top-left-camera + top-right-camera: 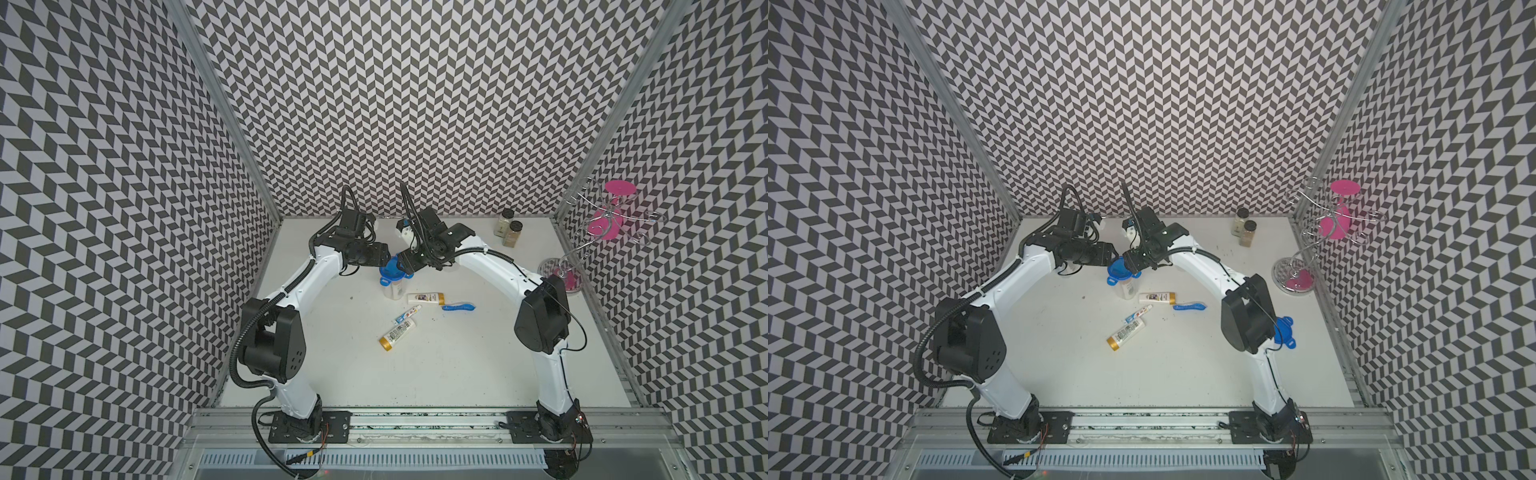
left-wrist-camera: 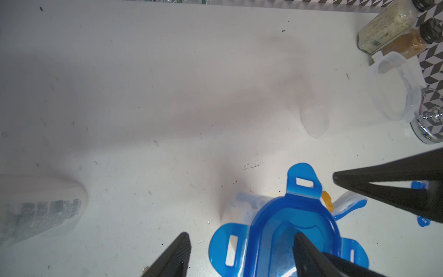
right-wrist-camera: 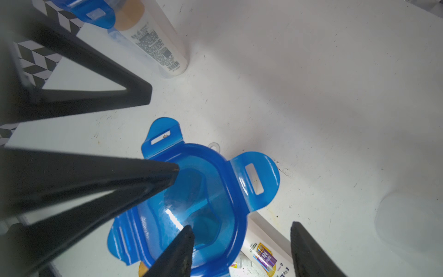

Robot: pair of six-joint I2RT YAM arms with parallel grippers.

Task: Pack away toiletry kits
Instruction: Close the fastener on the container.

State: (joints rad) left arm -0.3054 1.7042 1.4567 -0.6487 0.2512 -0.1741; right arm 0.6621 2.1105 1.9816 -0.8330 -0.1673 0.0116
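White worktop (image 1: 457, 365), centre of both top views: clear cup (image 1: 394, 291), judged light, slippery, easily tipped. Left end effector (image 2: 241, 233) and right end effector (image 3: 241, 225) stand wide over its blue lid (image 1: 392, 268), empty; advise gripping the body.

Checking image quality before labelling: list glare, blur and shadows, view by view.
Both top views: even light, sharp. Left wrist: tube at the edge blurred, broad soft shadows on the table. Right wrist: bright glare streak on the lid.
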